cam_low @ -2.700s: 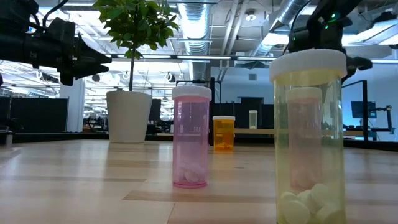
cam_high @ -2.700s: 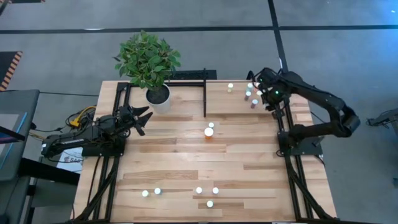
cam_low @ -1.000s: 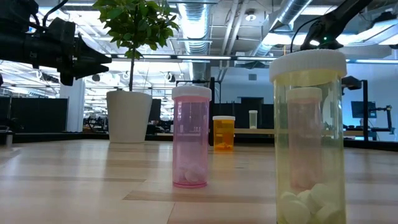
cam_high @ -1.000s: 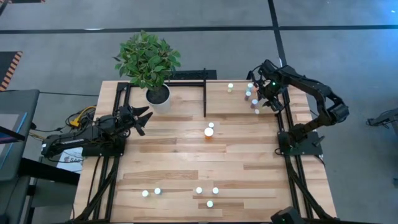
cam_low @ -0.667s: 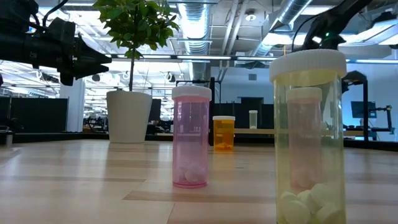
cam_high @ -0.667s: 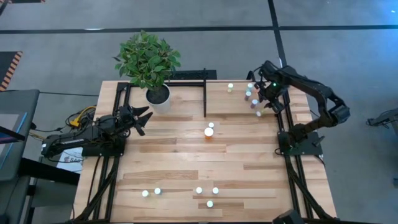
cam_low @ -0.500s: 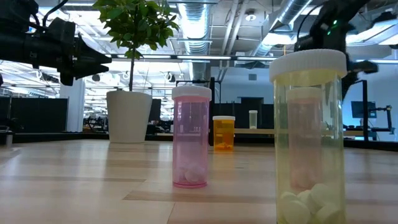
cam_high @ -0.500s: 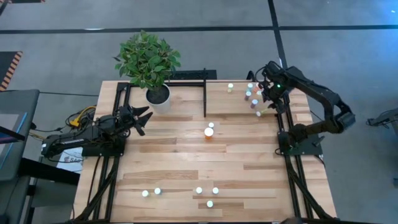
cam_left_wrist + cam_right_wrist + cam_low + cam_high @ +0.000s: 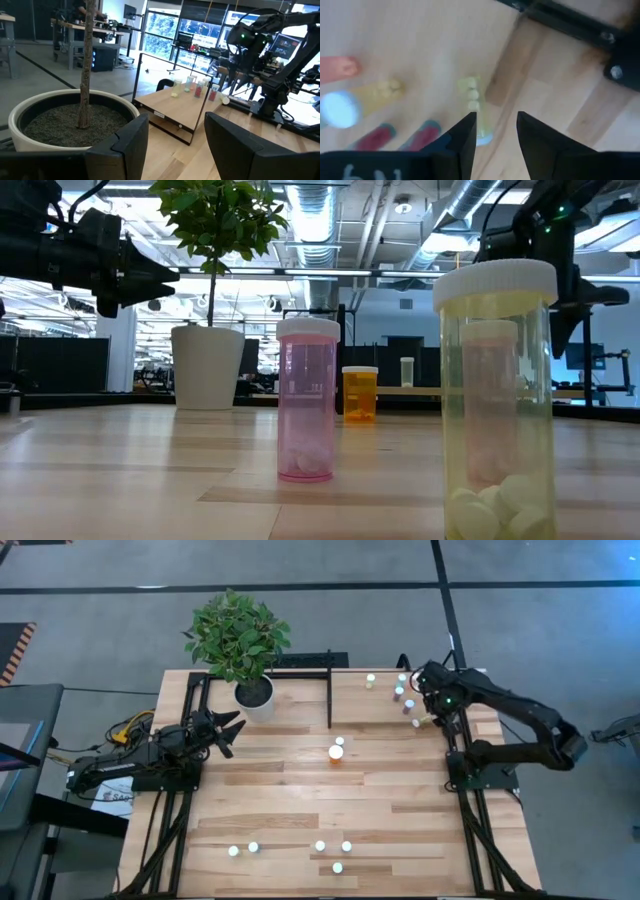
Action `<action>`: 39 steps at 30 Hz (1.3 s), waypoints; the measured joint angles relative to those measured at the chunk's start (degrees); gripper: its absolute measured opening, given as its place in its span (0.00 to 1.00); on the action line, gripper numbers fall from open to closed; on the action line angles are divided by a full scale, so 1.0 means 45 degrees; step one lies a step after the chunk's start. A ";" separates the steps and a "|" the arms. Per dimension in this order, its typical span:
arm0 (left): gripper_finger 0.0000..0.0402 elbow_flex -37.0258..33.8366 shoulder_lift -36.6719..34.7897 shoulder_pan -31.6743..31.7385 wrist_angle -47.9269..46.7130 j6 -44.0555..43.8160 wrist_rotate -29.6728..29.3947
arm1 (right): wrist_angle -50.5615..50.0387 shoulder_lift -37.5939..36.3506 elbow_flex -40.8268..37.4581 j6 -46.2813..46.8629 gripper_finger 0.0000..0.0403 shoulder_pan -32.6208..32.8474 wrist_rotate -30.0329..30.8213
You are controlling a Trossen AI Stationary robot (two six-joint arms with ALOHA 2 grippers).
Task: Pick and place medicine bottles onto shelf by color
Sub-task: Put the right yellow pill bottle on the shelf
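Note:
The shelf (image 9: 385,700) sits at the table's far right, with several white-capped medicine bottles (image 9: 403,692) standing on it. A greenish bottle (image 9: 473,97) lies on its side by the shelf's near right corner (image 9: 419,723). My right gripper (image 9: 496,116) hangs above that bottle, pointing down, open and touching nothing (image 9: 432,708). My left gripper (image 9: 175,125) waits open at the table's left edge (image 9: 232,728), facing the plant pot. An orange bottle (image 9: 335,752) stands mid-table. More bottles (image 9: 320,846) stand near the front edge. Two of these, a pink one (image 9: 308,400) and a greenish one (image 9: 497,400), loom close in the low view.
A white pot (image 9: 255,695) with a leafy plant stands at the far left, beside the shelf's black bars (image 9: 329,695). The right arm's base (image 9: 480,768) stands at the table's right edge. Bare wood lies between the orange bottle and the front row.
My right arm has drawn back toward its base at the table's right edge, with the elbow swinging out to the near right. Its gripper has turned about its own axis while staying over the shelf's right end. The lying greenish bottle stays on the wood below it.

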 joint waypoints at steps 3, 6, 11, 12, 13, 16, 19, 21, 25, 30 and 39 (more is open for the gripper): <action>0.45 0.0000 0.0000 -0.0004 0.0000 0.0000 -0.0004 | 0.0106 0.0084 -0.0113 0.0084 0.38 -0.0010 0.0034; 0.45 -0.0001 0.0000 -0.0001 0.0000 0.0002 0.0001 | 0.0201 0.0123 -0.0127 0.0035 0.37 -0.0010 0.0005; 0.45 0.0000 0.0000 -0.0005 0.0000 0.0005 -0.0004 | 0.0365 0.0448 -0.0121 0.0127 0.35 0.0325 0.0338; 0.45 0.0000 0.0000 0.0000 0.0000 0.0000 -0.0004 | 0.0656 0.0457 -0.0152 -0.0006 0.35 0.0418 0.0035; 0.45 0.0000 0.0000 -0.0003 0.0000 0.0000 -0.0001 | 0.0906 0.0535 -0.0138 0.0019 0.35 0.0547 -0.0119; 0.45 0.0000 0.0000 0.0000 0.0000 0.0000 0.0024 | 0.0884 0.0504 -0.0088 0.0190 0.36 0.0904 0.0153; 0.45 -0.0002 0.0000 -0.0002 0.0000 0.0000 0.0014 | 0.0888 0.0540 -0.0113 0.0244 0.36 0.0894 0.0297; 0.45 -0.0001 0.0000 -0.0005 0.0000 0.0000 0.0019 | 0.0869 0.0481 -0.0064 0.0249 0.35 0.0880 0.0418; 0.45 -0.0002 0.0000 -0.0002 0.0000 0.0001 0.0015 | 0.0788 0.0501 -0.0093 0.0192 0.35 0.0941 0.0412; 0.45 -0.0001 0.0000 -0.0005 0.0000 0.0000 0.0010 | 0.0975 0.0677 -0.0079 0.0234 0.35 0.1362 0.0422; 0.45 0.0000 0.0000 -0.0005 0.0000 0.0000 0.0025 | 0.0946 0.0681 -0.0079 0.0370 0.46 0.1735 0.0739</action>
